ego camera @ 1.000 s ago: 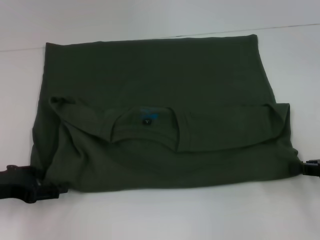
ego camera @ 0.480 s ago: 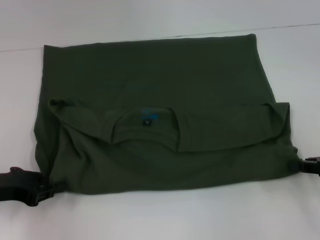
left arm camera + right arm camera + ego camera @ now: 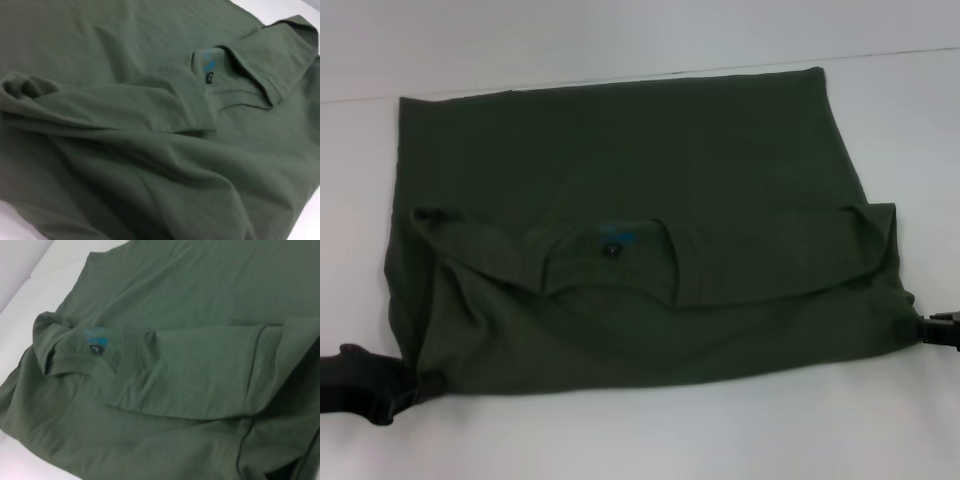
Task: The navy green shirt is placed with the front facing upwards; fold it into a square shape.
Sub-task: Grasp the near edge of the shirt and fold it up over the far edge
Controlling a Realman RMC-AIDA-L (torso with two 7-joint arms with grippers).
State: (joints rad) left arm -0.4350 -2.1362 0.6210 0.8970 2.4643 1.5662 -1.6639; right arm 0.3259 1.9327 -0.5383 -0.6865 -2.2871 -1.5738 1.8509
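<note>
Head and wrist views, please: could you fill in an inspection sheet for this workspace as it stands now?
Surface: white table, bare around the cloth.
Job's things: navy green shirt lies partly folded, sleeves turned in, collar facing up with blue print inside.
Clutter: nothing seen.
Grippers: left gripper at the shirt's near left corner; right gripper at its near right corner.
Cables: nothing seen.
Surroundings: a thin seam line crosses the surface behind the shirt.
</note>
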